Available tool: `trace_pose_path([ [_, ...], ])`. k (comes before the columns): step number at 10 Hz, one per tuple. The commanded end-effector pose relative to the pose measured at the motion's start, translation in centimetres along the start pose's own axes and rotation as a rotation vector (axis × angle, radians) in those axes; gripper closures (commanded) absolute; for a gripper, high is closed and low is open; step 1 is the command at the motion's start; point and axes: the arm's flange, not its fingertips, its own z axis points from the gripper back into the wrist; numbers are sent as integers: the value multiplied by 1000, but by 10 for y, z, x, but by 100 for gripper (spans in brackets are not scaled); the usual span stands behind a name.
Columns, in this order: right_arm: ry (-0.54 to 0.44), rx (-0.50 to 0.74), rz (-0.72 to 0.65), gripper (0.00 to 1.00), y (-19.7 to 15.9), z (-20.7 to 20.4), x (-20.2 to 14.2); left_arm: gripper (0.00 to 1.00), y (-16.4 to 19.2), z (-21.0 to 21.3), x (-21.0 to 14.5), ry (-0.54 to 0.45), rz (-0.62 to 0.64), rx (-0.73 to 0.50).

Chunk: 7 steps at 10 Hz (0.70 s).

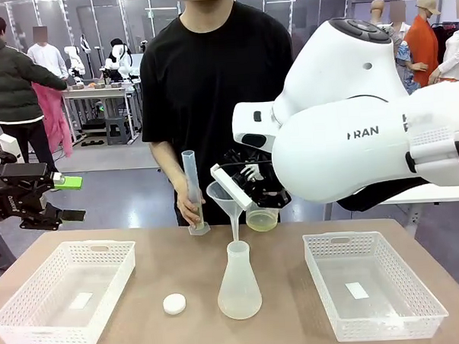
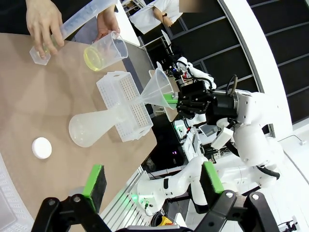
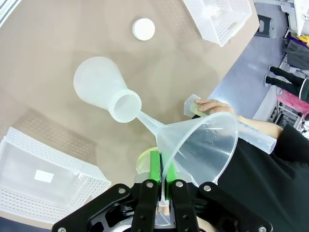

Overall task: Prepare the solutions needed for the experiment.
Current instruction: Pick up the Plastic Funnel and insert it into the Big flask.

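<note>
Pooling in a translucent plastic beaker at twelve o'clock on the table, the solutions are seen as clear yellow-green liquid. Beside it, a conical funnel is pinched by the closed right gripper, stem at the mouth of a frosted flask. At nine o'clock, the left gripper is spread wide, empty.

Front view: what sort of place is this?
Likely a robotics research lab set up as a mock chemistry bench: a white robot arm holds a funnel over a flask, and a person steadies a graduated cylinder on the table.
</note>
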Motion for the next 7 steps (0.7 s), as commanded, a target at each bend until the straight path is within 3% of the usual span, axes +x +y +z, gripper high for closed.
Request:
trace_pose_path([
  [1,-35,-2,-18,96,11,-3,-6,0,0,-2,1,-14,-18,-25],
  [7,-78,8,-48,96,20,-34,-19,0,0,-2,1,-14,-18,-25],
])
